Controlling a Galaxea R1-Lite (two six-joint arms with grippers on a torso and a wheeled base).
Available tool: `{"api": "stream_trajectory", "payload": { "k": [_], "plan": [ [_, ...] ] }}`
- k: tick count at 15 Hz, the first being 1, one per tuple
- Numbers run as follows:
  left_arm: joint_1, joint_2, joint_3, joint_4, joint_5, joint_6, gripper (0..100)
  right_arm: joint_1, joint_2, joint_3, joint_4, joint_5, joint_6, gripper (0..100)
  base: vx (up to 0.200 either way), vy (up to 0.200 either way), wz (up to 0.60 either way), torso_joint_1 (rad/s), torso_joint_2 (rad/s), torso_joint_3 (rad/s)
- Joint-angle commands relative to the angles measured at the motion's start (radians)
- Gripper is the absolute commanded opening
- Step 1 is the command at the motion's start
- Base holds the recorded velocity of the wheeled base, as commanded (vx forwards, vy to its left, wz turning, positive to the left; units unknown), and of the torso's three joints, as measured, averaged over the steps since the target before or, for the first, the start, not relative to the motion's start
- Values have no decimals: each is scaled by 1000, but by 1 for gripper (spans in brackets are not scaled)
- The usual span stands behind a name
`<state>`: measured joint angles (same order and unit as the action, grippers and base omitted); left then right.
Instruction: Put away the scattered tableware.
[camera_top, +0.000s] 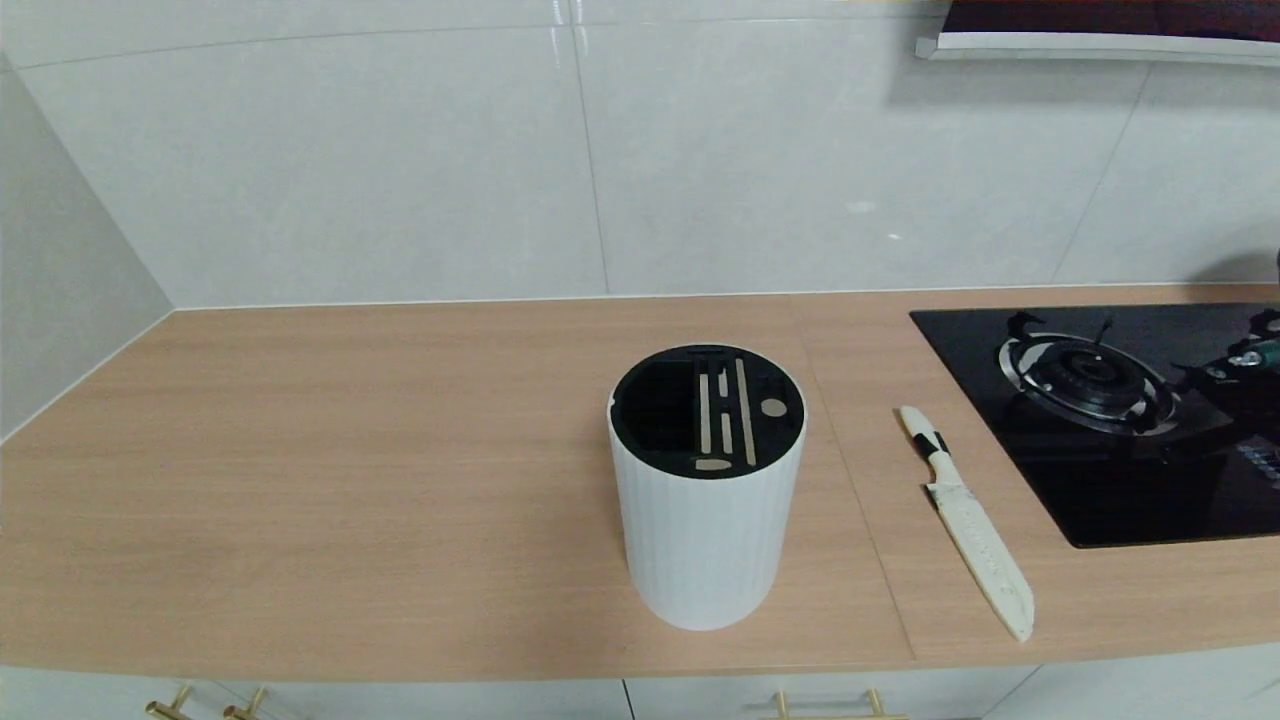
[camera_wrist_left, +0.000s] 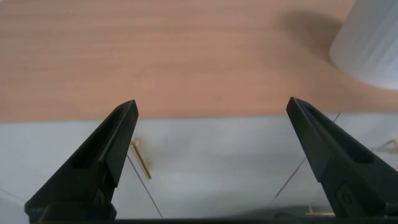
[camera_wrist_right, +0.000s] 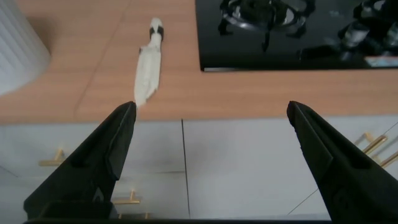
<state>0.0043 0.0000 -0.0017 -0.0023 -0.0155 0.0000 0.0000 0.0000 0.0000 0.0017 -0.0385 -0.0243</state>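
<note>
Both jaws wide apart, holding nothing, touching nothing; knife lies near holder.

No writing, number or sign can be read here. The ribbed white knife block is plain, and so is the cream knife lying beside it. The black gas hob has a few faint pale marks near its front right edge in the head view, but they are too small to tell whether they are letters or symbols.
</note>
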Motion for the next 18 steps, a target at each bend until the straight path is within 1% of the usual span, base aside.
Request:
{"api": "stream_trajectory", "payload": {
  "k": [1,5,11,13,18],
  "plan": [
    [0,2,0,-1,0,0,100,0,2,0,0,0,0,100,0,0,0,295,-598,-305],
    [0,2,0,-1,0,0,100,0,2,0,0,0,0,100,0,0,0,276,-553,-279],
    [0,2,-1,-1,0,0,100,0,2,0,0,0,0,100,0,0,0,194,-385,-196],
    [0,2,0,-1,0,0,100,0,2,0,0,0,0,100,0,0,0,75,-161,-78],
    [0,2,0,1,0,2,100,0,2,0,0,3,-2,100,0,0,0,0,0,0]
  ]
}}
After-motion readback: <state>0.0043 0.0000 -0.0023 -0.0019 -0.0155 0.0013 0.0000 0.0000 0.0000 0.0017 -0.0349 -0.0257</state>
